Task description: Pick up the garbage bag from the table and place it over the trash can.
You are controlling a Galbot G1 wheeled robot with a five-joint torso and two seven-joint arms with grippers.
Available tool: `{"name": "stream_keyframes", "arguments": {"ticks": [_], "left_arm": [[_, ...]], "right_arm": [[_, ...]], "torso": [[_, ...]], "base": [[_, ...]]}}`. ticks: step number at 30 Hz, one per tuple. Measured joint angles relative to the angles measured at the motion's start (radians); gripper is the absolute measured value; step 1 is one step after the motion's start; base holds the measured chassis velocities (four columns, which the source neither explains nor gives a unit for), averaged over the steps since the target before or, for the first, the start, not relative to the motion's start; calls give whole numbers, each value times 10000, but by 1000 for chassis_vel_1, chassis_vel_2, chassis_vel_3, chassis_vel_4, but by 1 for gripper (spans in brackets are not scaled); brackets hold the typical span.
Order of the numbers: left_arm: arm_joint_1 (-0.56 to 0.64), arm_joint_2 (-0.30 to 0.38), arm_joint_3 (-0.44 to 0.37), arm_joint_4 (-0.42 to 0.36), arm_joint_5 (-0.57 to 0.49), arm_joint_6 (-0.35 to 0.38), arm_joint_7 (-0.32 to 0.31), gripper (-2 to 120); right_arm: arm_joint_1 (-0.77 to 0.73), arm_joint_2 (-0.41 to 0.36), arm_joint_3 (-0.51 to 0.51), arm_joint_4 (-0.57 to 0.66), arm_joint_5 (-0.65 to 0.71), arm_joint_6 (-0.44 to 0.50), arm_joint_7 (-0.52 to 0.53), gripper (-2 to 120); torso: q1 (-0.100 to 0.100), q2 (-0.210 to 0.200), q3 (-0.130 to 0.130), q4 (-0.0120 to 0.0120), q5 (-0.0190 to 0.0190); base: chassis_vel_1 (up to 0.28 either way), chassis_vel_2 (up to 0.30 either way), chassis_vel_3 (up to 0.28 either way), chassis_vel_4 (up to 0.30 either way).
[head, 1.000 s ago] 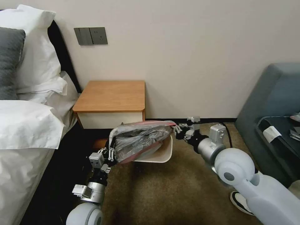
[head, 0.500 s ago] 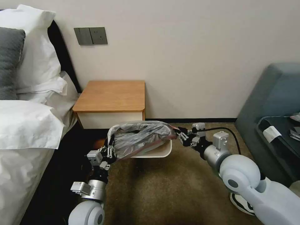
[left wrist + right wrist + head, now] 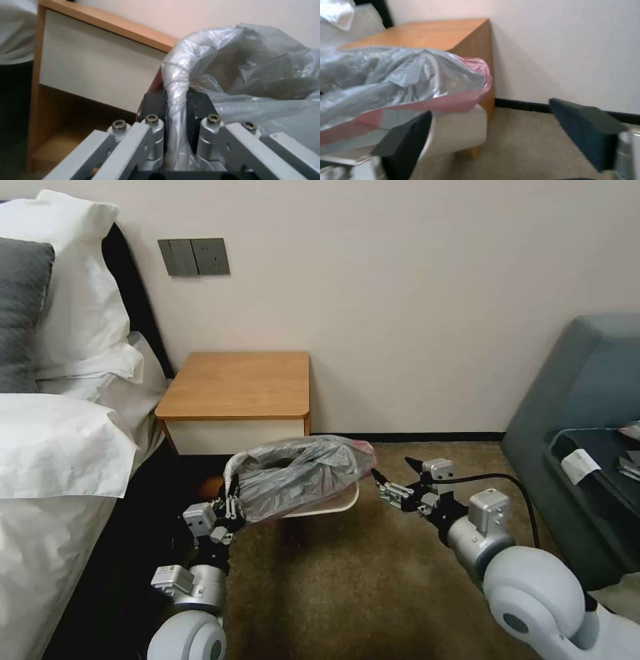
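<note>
The garbage bag (image 3: 293, 477), crinkled grey plastic with a pinkish-red edge (image 3: 453, 100), lies draped over the cream-white trash can (image 3: 333, 507) on the carpet. The can stands in front of the wooden table (image 3: 237, 383), whose top is bare. My left gripper (image 3: 233, 499) is shut on the garbage bag at the can's left rim. In the left wrist view its fingers (image 3: 155, 105) clamp the plastic-wrapped rim. My right gripper (image 3: 391, 467) is open, a short way right of the bag and not touching it. Its dark pads (image 3: 406, 140) stand wide apart.
A bed with white pillows (image 3: 60, 433) runs along the left. At the right is a blue-grey sofa (image 3: 587, 373) with things on its dark seat. Open carpet (image 3: 347, 593) lies in front of the can, and the wall is close behind.
My right gripper has let go of the bag's pink edge, opened and drawn back to the right. The bag has settled lower over the can. The left gripper keeps its hold.
</note>
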Motion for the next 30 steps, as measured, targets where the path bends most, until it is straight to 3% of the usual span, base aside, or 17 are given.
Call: {"name": "stream_keyframes", "arguments": {"ticks": [4,7,8,10,11,12,13,15,17,18,25,30], "left_arm": [[-7,-58,1,4,96,70,-172,7],[-2,7,49,124,233,105,-179,7],[-2,7,49,124,233,105,-179,7],[-21,82,64,120,316,216,-182,7],[-21,82,64,120,316,216,-182,7],[-42,104,71,100,333,268,-182,7],[-46,108,72,95,336,278,-182,7],[-111,118,74,67,398,332,-179,7],[-116,119,74,66,417,336,-177,7],[-129,121,75,67,488,349,-168,7],[-173,177,204,157,682,361,-117,7],[-223,220,255,141,762,360,-99,7]], "right_arm": [[-461,603,520,521,318,263,-175,100],[-831,904,870,750,-316,1142,-1532,100],[-831,904,870,750,-316,1142,-1532,100],[-1027,613,791,563,-2683,2002,-2841,100],[-1027,613,791,563,-2683,2002,-2841,100],[-1067,343,761,416,-3988,2383,-3519,100],[-1068,245,774,367,-4435,2507,-3779,100],[-796,-464,986,6,-7296,3657,-5732,100],[-718,-556,995,-29,-7586,3799,-5939,100],[-344,-1007,921,-170,-8483,4300,-6584,100],[378,-1947,364,-871,-8980,4848,-7003,100],[883,-1952,147,-1323,-9081,4915,-7039,100]], "torso": [[0,0,0,-2,-1],[0,0,0,-1,-4],[0,0,0,-1,-4],[0,0,-1,-1,-2],[0,0,-1,-1,-2],[0,0,0,-1,-1],[0,0,0,-1,0],[0,-2,0,-2,-1],[0,-2,0,-1,0],[0,-2,1,1,-1],[0,-2,1,-1,-1],[0,-2,2,0,-2]], "base": [[0,0,0,0],[0,0,0,0],[0,0,0,0],[0,0,0,0],[0,0,0,0],[0,0,0,0],[0,0,0,0],[0,0,0,0],[0,0,0,0],[0,0,0,0],[0,0,0,0],[0,0,0,0]]}}
